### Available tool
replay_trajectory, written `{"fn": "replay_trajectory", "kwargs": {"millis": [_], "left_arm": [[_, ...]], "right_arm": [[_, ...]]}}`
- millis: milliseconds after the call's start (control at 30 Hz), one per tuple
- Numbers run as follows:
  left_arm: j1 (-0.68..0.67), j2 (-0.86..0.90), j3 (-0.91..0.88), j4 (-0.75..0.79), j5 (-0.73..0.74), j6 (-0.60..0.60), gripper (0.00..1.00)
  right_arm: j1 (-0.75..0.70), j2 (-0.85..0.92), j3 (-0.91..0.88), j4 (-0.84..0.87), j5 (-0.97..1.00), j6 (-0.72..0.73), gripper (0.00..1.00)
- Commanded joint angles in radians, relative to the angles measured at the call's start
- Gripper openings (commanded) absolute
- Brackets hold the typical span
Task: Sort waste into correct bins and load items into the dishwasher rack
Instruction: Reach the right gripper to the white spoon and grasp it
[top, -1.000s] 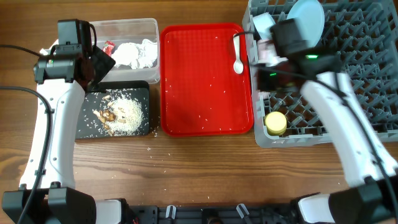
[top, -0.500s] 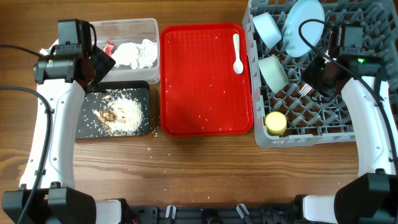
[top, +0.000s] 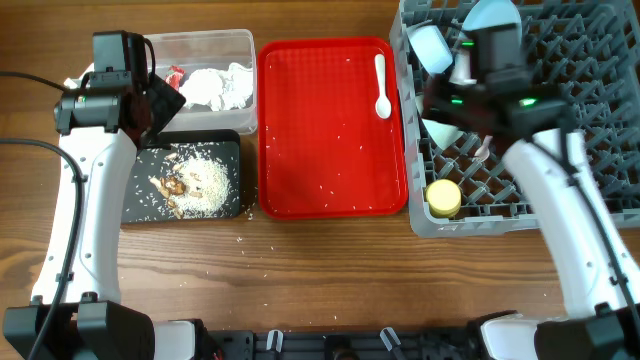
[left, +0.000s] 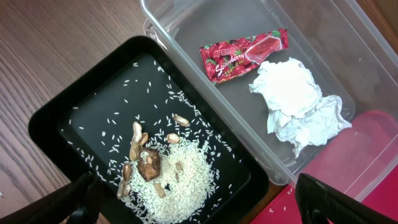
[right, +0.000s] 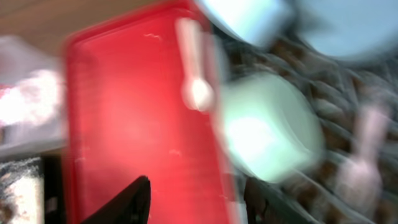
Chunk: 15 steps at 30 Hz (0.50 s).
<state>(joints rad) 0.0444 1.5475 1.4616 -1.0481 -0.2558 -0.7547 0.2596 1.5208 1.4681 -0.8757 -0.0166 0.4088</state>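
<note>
My left gripper (top: 152, 102) is open and empty above the black tray (top: 135, 205), which holds rice and brown scraps (top: 195, 182), also in the left wrist view (left: 171, 180). The clear tub (top: 245, 45) holds the red wrapper (left: 244, 53) and white napkins (left: 295, 102). My right gripper (right: 199, 208) is open and empty over the left edge of the grey rack (top: 600, 140), next to the red tray. The white spoon (top: 381, 86) lies on that tray. In the rack are a bowl (top: 428, 45), a second bowl (right: 267, 127), the plate (top: 490, 14), a yellow cup (top: 443, 197) and a fork (right: 364, 165).
The flat red serving tray (top: 330, 150) sits between the bins and the rack, with scattered rice grains on it. Loose grains lie on the wooden table (top: 250, 255) in front of the black tray. The right wrist view is motion-blurred.
My right arm swung right across the rack, then back left to the rack's edge by the red tray. The left arm has not moved.
</note>
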Motion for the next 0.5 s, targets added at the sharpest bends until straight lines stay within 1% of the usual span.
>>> {"fn": "replay_trajectory", "kwargs": {"millis": [0, 67, 133, 200, 267, 300, 367, 467], "left_arm": [[0.003, 0.003, 0.007, 0.000, 0.001, -0.016, 1.00], [0.003, 0.003, 0.007, 0.000, 0.002, -0.016, 1.00], [0.003, 0.003, 0.007, 0.000, 0.001, -0.016, 1.00], [0.003, 0.003, 0.007, 0.000, 0.001, -0.016, 1.00], [0.003, 0.003, 0.007, 0.000, 0.001, -0.016, 1.00], [0.003, 0.003, 0.007, 0.000, 0.001, -0.016, 1.00], [0.003, 0.003, 0.007, 0.000, 0.001, -0.016, 1.00], [0.003, 0.003, 0.007, 0.000, 0.001, -0.016, 1.00]], "right_arm": [[0.140, 0.050, 0.028, 0.083, 0.126, -0.028, 0.52], [0.162, 0.159, 0.102, 0.089, 0.111, -0.037, 0.52], [0.162, 0.296, 0.283, 0.006, 0.076, -0.069, 0.52], [0.162, 0.468, 0.546, -0.117, 0.084, -0.123, 0.53], [0.162, 0.638, 0.790, -0.231, 0.153, -0.143, 0.54], [0.160, 0.693, 0.858, -0.261, 0.174, -0.143, 0.54], [0.150, 0.769, 0.927, -0.282, 0.201, -0.143, 0.54], [0.116, 0.835, 0.932, -0.277, 0.198, -0.117, 0.54]]}}
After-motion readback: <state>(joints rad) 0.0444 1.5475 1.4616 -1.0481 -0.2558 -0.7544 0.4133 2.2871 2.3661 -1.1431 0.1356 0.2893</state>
